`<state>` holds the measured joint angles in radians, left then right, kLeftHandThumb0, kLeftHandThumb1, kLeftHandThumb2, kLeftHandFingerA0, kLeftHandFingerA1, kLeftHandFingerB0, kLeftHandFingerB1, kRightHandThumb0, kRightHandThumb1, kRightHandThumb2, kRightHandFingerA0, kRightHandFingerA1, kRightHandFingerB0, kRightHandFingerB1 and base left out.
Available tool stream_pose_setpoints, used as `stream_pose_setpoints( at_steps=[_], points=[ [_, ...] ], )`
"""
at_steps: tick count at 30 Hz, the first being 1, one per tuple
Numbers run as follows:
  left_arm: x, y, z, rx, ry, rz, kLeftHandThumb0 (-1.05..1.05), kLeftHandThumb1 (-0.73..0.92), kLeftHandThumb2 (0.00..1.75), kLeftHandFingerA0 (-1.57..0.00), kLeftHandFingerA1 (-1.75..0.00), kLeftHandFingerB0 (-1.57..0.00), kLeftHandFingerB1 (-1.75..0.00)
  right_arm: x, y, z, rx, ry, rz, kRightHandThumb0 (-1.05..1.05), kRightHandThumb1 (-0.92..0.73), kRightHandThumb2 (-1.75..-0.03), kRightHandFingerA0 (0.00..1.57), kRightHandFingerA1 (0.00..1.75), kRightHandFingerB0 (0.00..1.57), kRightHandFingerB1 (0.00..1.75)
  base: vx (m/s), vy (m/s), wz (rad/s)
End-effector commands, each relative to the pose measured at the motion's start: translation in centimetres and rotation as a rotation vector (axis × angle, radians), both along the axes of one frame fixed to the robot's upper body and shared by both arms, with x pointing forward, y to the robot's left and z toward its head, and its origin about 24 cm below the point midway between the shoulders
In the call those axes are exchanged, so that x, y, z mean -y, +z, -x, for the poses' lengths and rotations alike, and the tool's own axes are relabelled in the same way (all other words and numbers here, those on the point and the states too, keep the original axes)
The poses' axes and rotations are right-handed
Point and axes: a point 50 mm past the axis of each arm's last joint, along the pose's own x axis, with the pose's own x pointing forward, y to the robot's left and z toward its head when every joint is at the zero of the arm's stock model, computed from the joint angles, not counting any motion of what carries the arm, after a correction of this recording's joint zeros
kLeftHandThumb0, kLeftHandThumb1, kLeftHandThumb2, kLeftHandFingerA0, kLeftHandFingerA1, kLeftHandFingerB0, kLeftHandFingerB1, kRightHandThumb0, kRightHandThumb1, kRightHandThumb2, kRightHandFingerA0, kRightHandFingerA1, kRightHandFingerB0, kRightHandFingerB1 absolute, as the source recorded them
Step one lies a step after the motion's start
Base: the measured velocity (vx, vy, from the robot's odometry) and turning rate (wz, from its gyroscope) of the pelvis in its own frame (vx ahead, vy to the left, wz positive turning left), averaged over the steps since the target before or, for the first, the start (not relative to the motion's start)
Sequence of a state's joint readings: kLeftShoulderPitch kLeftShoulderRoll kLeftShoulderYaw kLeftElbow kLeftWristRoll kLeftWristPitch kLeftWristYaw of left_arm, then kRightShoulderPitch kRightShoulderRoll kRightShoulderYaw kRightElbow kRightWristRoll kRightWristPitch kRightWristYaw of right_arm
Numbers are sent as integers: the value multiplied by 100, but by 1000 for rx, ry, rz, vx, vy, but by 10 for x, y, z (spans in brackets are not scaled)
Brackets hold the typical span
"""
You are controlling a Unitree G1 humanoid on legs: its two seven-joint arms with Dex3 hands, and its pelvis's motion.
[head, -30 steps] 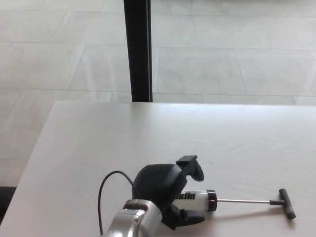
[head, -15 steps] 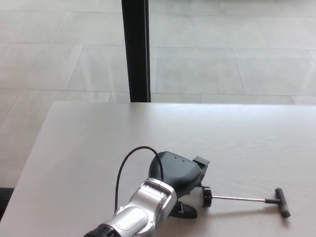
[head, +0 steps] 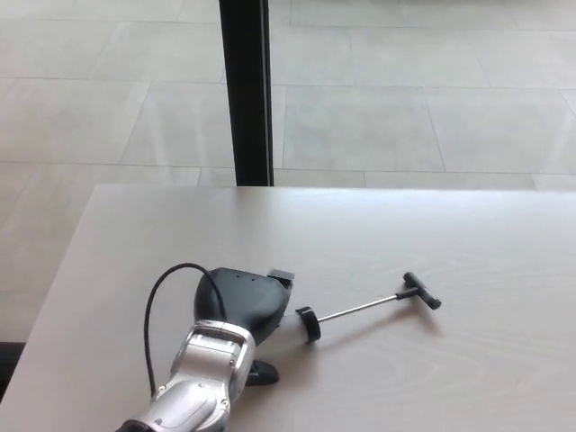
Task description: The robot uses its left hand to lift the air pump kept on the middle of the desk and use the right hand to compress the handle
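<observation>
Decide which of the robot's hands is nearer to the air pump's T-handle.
Left. The left hand grips the pump's body, with the T-handle out to its right; the right hand is out of view.

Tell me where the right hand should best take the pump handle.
Probably the T-bar at the rod's far end, coming from the right. It sticks out crosswise, free of the left hand that covers the pump body, so fingers can likely wrap it.

Desk (head: 432, 243): pale woodgrain | left hand (head: 238, 301): black, silver forearm, black cable | air pump (head: 360, 308): black cap and T-handle, silver rod | floor (head: 405, 108): light grey tiles | post (head: 245, 90): black.
</observation>
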<state>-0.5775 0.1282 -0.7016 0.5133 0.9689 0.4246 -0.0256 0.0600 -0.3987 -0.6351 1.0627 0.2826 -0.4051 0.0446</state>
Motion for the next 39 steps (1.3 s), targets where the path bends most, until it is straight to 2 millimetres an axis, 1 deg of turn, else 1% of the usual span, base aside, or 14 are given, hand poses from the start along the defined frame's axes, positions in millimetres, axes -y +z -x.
stream_pose_setpoints(
  at_steps=[1,2,5,7,13,23,30,31,32,33,34,35,38,39],
  points=[
    [-32,-10,5,59,137,105,-58,-5,145,-157,-163,-62,-148,8,10,-3,48,-32,57,-27,-69,-60,75,69,51,36,0,0,0],
    [-35,-13,6,89,149,155,-56,8,141,-156,-172,-76,-134,7,11,-3,56,-31,62,-27,-69,-60,77,67,51,36,0,0,0],
    [-37,-17,9,130,139,190,-57,15,170,-157,-175,-77,-167,7,12,-5,63,-31,88,-27,-70,-60,79,67,53,38,0,0,0],
    [-37,-19,10,125,136,200,-62,26,171,-157,-175,-105,-174,7,13,-6,73,-40,95,-25,-71,-61,85,70,57,39,0,0,0],
    [-34,-24,11,110,149,244,-75,58,168,-157,-175,-131,-163,6,16,-8,99,-42,130,-23,-74,-62,89,69,60,41,0,0,0],
    [-33,-29,14,157,90,207,-86,49,175,-157,-175,-144,-172,11,30,-9,182,-94,219,-22,-75,-62,91,64,66,45,0,0,0],
    [-29,-20,16,181,-127,165,-89,66,160,-157,-175,-139,-175,25,75,-45,336,-97,293,-47,-71,-61,80,65,46,39,0,0,0],
    [-28,-18,16,188,-138,146,-88,68,158,-157,-175,-140,-175,25,78,-49,349,-100,293,-52,-56,-90,75,74,38,52,0,0,0],
    [-26,-10,14,208,-173,129,-90,69,160,-157,-175,-137,-175,25,90,-61,407,-74,284,-47,-72,-62,71,70,41,36,0,0,0],
    [-26,-6,15,240,-205,163,-89,69,160,-157,-175,-138,-175,22,98,-69,417,-46,313,-51,-73,-62,63,70,41,34,0,0,0],
    [-25,-2,14,279,-238,174,-87,69,160,-157,-175,-138,-175,18,107,-77,449,-16,319,-59,-61,-95,48,70,30,49,0,0,0],
    [-24,5,12,311,-276,181,-89,75,164,-157,-175,-149,-175,11,125,-90,499,44,355,-56,-78,-63,41,55,34,33,0,0,0],
    [-25,7,11,315,-284,183,-89,75,164,-157,-175,-149,-175,7,131,-97,508,68,364,-56,-78,-63,41,55,34,33,0,0,0],
    [-26,14,11,302,-317,141,-87,71,157,-157,-175,-137,-175,-13,159,-121,590,146,359,-62,-79,-64,36,50,37,34,0,0,0]
  ],
)
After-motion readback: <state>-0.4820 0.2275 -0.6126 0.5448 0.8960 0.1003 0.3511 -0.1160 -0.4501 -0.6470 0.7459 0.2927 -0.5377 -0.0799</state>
